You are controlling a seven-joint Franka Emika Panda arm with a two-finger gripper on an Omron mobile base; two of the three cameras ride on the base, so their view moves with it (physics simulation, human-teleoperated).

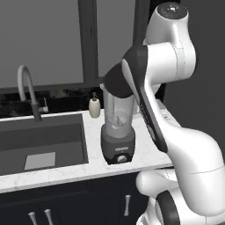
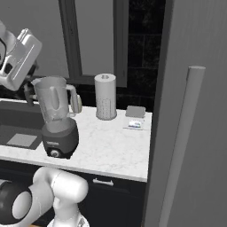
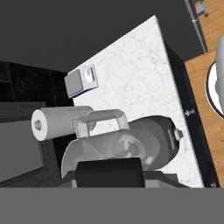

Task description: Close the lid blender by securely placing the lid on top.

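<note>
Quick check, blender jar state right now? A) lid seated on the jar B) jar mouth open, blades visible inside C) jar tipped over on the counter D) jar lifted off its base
B: in the hand view the blender jar's mouth is open with the blades visible inside, while the black lid is at the gripper, at the jar's rim and not yet seated.

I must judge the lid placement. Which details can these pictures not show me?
- Left base view: the arm hides the blender jar's mouth.
- Hand view: the lid is a dark slab at the bottom edge; the hand's grip on it cannot be seen.
- Right base view: the hand is cut off by the left edge.
</note>
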